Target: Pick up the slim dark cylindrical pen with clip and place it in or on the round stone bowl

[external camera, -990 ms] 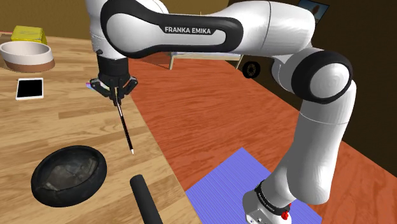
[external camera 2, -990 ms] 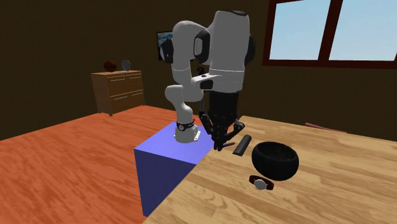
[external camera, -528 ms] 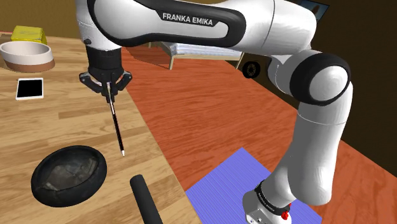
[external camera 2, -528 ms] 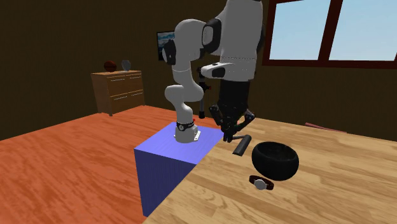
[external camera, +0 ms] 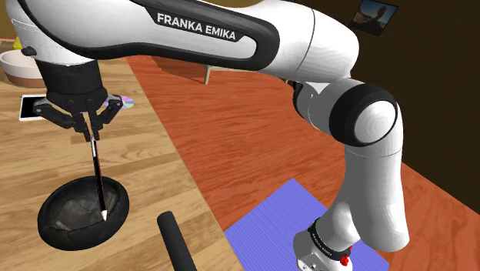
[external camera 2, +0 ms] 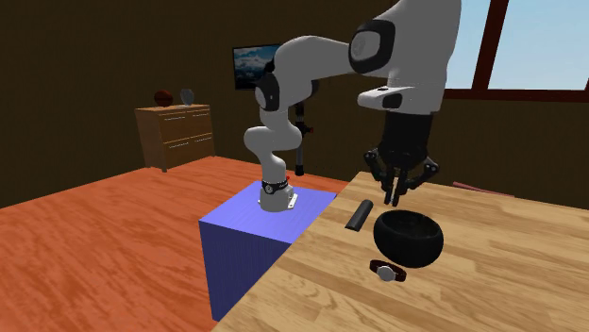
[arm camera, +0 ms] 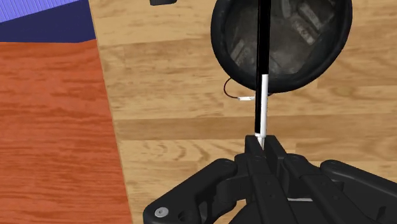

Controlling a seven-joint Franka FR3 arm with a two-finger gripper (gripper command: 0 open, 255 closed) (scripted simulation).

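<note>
A slim black pen [external camera: 98,178] with a white tip sticks out nearly level from my gripper [external camera: 86,135], which is shut on its near end. The pen's far tip hovers over the inside of the round dark stone bowl [external camera: 54,212] near the table's front edge. In the wrist view the pen [arm camera: 261,63] runs straight out from the closed fingertips of the gripper [arm camera: 261,146] and passes over the bowl [arm camera: 305,44] and out of the picture's top edge. In the second exterior view the gripper [external camera 2: 396,195] hangs just above the bowl [external camera 2: 408,240].
A black cylinder [external camera: 175,240] lies beside the bowl near the table edge. A wristwatch [external camera 2: 387,272] lies on the bowl's other side. A white-framed tablet [external camera: 32,108], a shiny disc [external camera: 121,102] and a pale bowl [external camera: 17,68] sit further back. The blue stand [external camera: 269,223] is off the table's edge.
The arm has swung toward the shoulder view's left with the pen, from beside the table edge to over the bowl. The grip stays shut.
</note>
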